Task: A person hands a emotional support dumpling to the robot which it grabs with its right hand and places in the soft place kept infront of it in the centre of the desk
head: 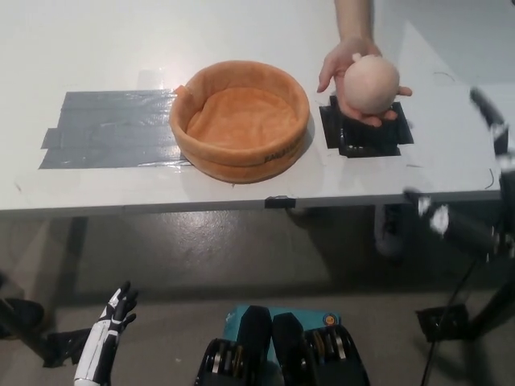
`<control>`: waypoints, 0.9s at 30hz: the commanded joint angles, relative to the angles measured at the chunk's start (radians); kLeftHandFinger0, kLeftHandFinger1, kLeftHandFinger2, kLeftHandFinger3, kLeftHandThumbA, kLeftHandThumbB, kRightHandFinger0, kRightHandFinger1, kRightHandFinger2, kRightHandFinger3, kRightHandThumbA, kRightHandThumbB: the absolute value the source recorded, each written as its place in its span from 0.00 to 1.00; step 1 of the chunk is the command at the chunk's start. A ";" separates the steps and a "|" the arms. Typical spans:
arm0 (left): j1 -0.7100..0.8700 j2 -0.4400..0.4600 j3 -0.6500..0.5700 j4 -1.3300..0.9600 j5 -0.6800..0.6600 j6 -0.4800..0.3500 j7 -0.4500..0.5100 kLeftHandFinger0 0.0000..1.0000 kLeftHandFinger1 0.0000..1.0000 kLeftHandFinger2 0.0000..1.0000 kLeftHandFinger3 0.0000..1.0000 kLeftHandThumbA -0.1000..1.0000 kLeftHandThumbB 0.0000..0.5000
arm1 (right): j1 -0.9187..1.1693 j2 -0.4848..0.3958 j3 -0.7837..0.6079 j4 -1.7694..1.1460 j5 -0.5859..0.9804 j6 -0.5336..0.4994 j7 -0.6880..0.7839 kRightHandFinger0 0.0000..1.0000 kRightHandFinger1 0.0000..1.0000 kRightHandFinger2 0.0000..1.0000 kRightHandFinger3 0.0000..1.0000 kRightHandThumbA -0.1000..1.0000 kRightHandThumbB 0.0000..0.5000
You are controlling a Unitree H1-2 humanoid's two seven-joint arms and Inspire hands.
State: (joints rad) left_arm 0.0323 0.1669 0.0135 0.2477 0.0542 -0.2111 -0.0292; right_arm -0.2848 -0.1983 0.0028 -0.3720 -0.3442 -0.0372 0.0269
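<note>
A person's hand holds a pale pink round plush dumpling palm up over the black tape patch on the white desk. Left of it stands the round orange soft bed, with nothing in it. My black right hand is at the right edge, blurred, fingers spread apart, below and right of the dumpling and not touching it. My white left hand rests low at the bottom left, under the desk's level, fingers apart.
Grey tape strips cover the desk left of the bed. The desk's front edge runs across the middle of the picture, with floor and table legs below it.
</note>
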 commanded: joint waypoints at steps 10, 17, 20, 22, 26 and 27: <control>-0.007 0.002 0.018 -0.023 0.000 -0.028 0.015 1.00 1.00 1.00 1.00 1.00 0.96 | -0.476 -0.146 0.108 0.307 -0.166 0.325 0.181 1.00 1.00 1.00 1.00 0.94 0.65; -0.016 0.003 0.017 -0.020 0.004 -0.034 0.013 1.00 1.00 1.00 1.00 1.00 0.99 | -0.656 -0.188 0.188 0.599 -0.176 0.317 0.200 1.00 1.00 1.00 1.00 0.93 0.71; -0.004 0.004 0.020 -0.028 -0.007 -0.027 0.005 1.00 1.00 1.00 1.00 1.00 0.96 | -0.691 -0.185 0.212 0.662 -0.178 0.332 0.207 1.00 1.00 1.00 1.00 0.94 0.66; -0.005 -0.001 0.020 -0.029 -0.006 -0.027 0.008 1.00 1.00 1.00 1.00 1.00 0.97 | -0.725 -0.181 0.226 0.716 -0.179 0.339 0.214 1.00 1.00 1.00 1.00 0.94 0.65; -0.016 0.000 0.018 -0.030 0.003 -0.029 0.010 1.00 1.00 1.00 1.00 1.00 0.96 | -0.786 -0.169 0.258 0.841 -0.187 0.326 0.195 1.00 1.00 1.00 1.00 0.93 0.65; -0.021 0.004 0.019 -0.033 -0.006 -0.022 0.002 1.00 1.00 1.00 1.00 1.00 0.97 | -0.805 -0.157 0.262 0.888 -0.178 0.324 0.195 1.00 1.00 1.00 1.00 0.93 0.63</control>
State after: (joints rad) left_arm 0.0273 0.1655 0.0250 0.2454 0.0531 -0.2110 -0.0291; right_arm -0.9847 -0.3577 0.2526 0.4461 -0.5060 0.2783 0.2166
